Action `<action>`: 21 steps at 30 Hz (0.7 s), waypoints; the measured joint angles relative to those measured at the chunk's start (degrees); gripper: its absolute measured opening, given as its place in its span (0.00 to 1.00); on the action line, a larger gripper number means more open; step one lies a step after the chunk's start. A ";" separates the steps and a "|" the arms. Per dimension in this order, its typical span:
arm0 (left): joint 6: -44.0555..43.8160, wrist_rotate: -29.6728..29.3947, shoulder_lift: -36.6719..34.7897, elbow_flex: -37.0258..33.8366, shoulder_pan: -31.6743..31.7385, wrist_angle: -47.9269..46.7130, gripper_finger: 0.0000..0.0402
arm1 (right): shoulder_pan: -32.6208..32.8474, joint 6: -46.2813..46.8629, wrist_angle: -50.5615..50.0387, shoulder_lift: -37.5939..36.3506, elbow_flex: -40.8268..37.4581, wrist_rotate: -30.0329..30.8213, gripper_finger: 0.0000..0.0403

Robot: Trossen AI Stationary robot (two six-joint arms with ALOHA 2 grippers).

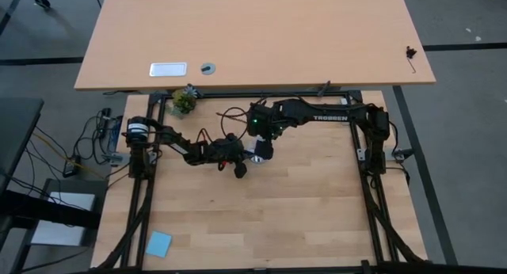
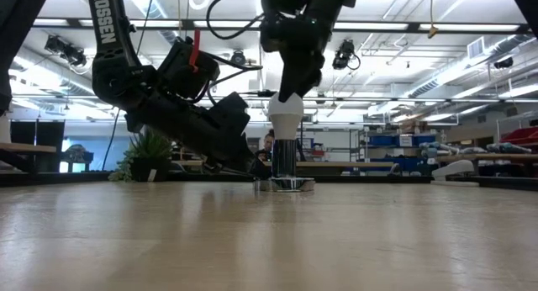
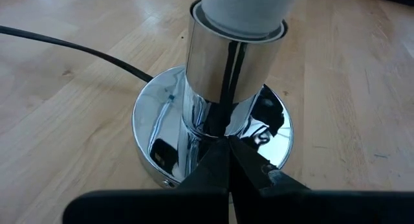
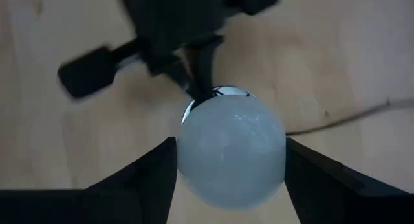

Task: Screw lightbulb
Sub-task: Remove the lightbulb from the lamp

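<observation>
Gripping the lightbulb from above, our right gripper pinches it in the lamp socket mid-table; left gripper, fingers pressed together, pins the base. Any tilt probably cross-threads it.

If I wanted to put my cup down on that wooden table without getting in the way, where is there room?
The near half of the table is bare, apart from a blue pad at its front-left corner. The right side under the right arm's reach is free too. It is crowded mid-table, where the left gripper and right gripper meet at the lightbulb and its chrome socket.
</observation>
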 joint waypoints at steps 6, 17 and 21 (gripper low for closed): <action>0.00 0.02 0.02 0.00 0.00 0.00 0.01 | -0.24 -22.60 -0.30 0.00 0.00 -3.65 0.65; 0.00 0.07 0.02 -0.02 0.00 -0.01 0.01 | -0.06 -13.00 -1.42 -0.22 2.76 0.06 0.76; 0.00 0.13 0.02 -0.02 0.00 0.00 0.01 | -0.02 4.73 -5.29 -0.37 5.67 2.59 0.80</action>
